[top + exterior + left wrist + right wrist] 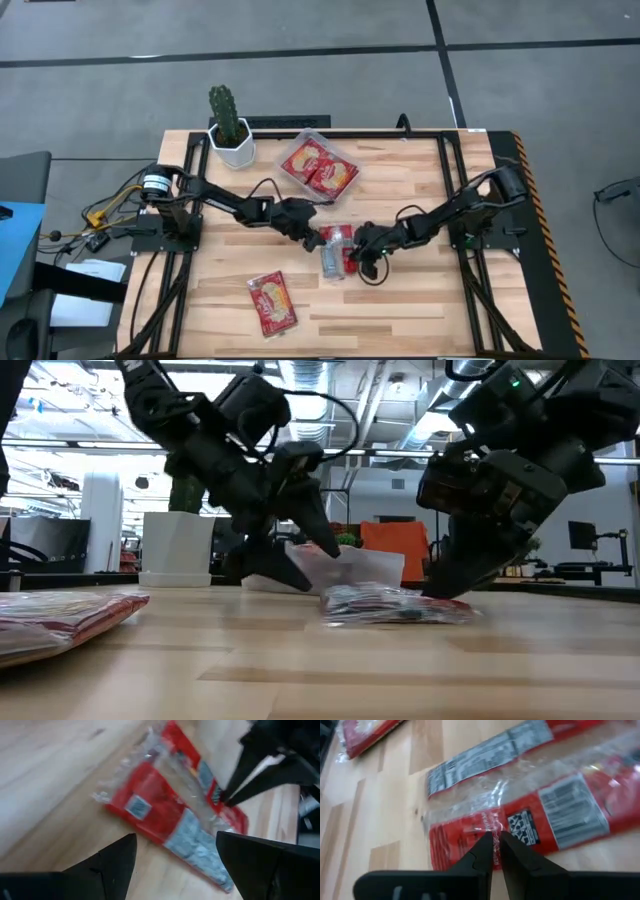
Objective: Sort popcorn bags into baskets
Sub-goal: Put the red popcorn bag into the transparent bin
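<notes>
On the wooden desk (420, 300), the clear tray (318, 165) holds two popcorn bags (330, 175); the left tool (318, 240) hovers released, the right tool (496, 842) pinches a middle bag's (335, 252) wrapper.

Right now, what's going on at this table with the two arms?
Both arms meet at mid-table over a popcorn bag. The right gripper is pinched shut on its clear wrapper edge, while the left gripper hovers open beside it. Two bags already lie in the clear basket near the cactus pot; another bag waits on the table's near side.
</notes>
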